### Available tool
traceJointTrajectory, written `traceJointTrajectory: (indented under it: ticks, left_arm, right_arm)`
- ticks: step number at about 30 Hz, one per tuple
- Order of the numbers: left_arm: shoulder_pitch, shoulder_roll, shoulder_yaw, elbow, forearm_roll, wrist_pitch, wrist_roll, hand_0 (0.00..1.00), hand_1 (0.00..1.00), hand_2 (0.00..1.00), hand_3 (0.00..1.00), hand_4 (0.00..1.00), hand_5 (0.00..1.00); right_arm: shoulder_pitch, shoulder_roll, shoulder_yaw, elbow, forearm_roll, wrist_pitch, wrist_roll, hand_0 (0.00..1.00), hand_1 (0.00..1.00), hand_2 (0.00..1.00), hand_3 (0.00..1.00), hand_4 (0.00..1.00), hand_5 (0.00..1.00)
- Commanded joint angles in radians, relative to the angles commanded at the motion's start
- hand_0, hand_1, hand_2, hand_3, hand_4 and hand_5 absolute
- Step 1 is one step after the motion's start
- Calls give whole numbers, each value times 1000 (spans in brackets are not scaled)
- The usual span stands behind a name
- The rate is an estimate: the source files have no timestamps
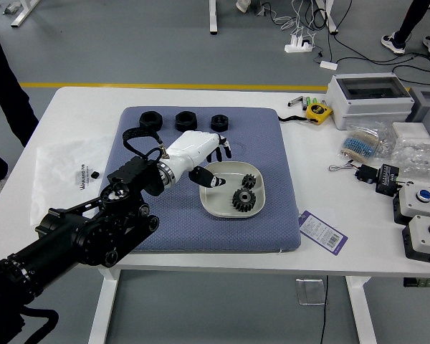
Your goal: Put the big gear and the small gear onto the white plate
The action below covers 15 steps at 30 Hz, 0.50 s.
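Gears on plate, blue mat, wht tbl, gray flr w/ cables

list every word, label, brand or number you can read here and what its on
No text reads with certainty.
Clear plastic bag at the left: dark print, perhaps starting "WAN", the rest too blurred to read.
Purple and white tag beside the mat: small print and a barcode, too small to read.
Yellow tape measure: a label, too small to read.
Small black device at the right: pale markings, too small to read.
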Motion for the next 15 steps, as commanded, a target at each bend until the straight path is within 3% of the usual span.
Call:
traceJointTrajectory:
  ticks: [7, 12, 13, 15]
  left_arm:
    - [10, 3, -41, -13, 13, 28, -7, 351, 467, 513, 604, 998, 269]
    - [28, 6, -125, -30, 32, 57, -18, 351, 467, 513, 604, 998, 269]
    - [30, 6, -137, -31, 33, 59, -19, 432, 526, 549, 613, 998, 266]
    - [43, 7, -188, -39, 35, 77, -28, 432, 526, 549, 613, 998, 266]
  right_arm:
    - [-3, 1, -3, 0, 7, -1, 3, 683, 659, 739, 595, 806, 729]
    - [-1, 1, -10, -1, 21, 0, 7, 683, 659, 739, 595, 806, 729]
    - [-1, 1, -10, -1, 22, 0, 8, 683, 659, 739, 594, 806, 729]
    - [1, 0, -14, -1, 27, 1, 10, 683, 659, 739, 594, 806, 729]
